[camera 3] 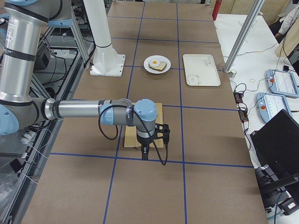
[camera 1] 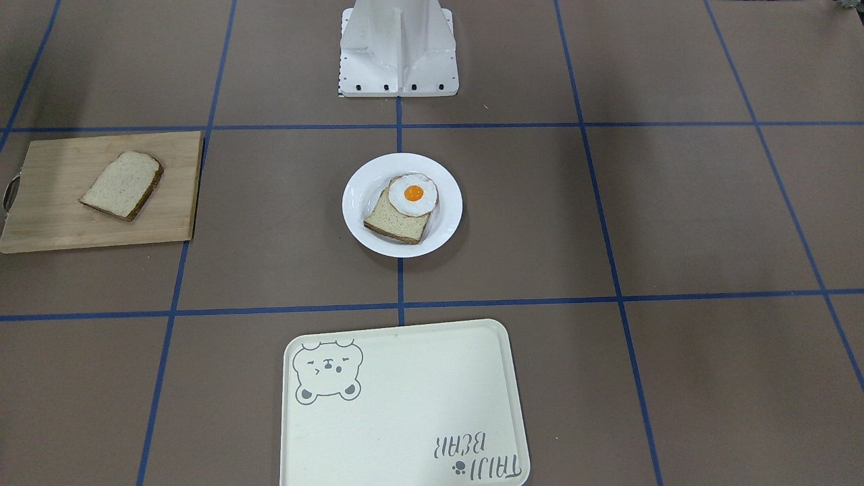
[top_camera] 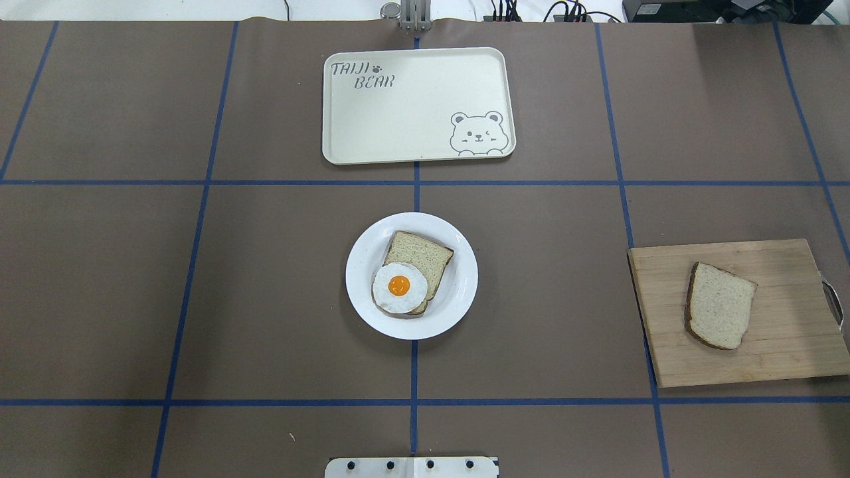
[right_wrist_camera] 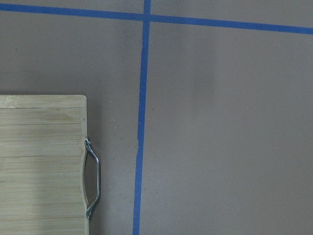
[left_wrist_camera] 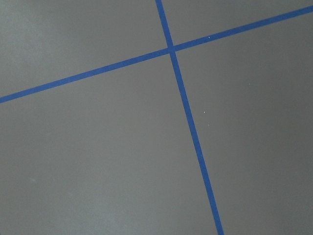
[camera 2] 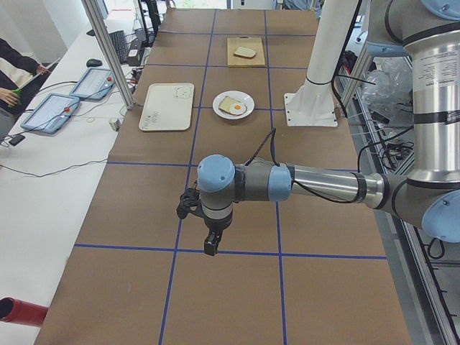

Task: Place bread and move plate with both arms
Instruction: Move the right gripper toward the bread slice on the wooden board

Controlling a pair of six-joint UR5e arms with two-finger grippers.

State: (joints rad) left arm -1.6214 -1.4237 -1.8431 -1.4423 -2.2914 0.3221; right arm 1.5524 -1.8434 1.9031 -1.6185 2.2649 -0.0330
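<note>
Plain pale bread slice w/ dark brown crust (top_camera: 720, 305) lies flat on pale wooden cutting board (top_camera: 783, 345), robot's right side of table. Black two-finger right gripper (camera 3: 145, 153) hangs at board's metal-handle (right_wrist_camera: 93, 178) end, so bread sits inboard of it, twd centre. Slice's long axis runs roughly to/from robot. Left gripper (camera 2: 210, 246) is well apart, beyond round glossy white plate (top_camera: 458, 292). Jaw width on either: can't tell. Plate carries egg-topped slice (top_camera: 422, 255); cream rectangular bear tray (top_camera: 412, 113) lies beyond. Path over board looks unobstructed.
</note>
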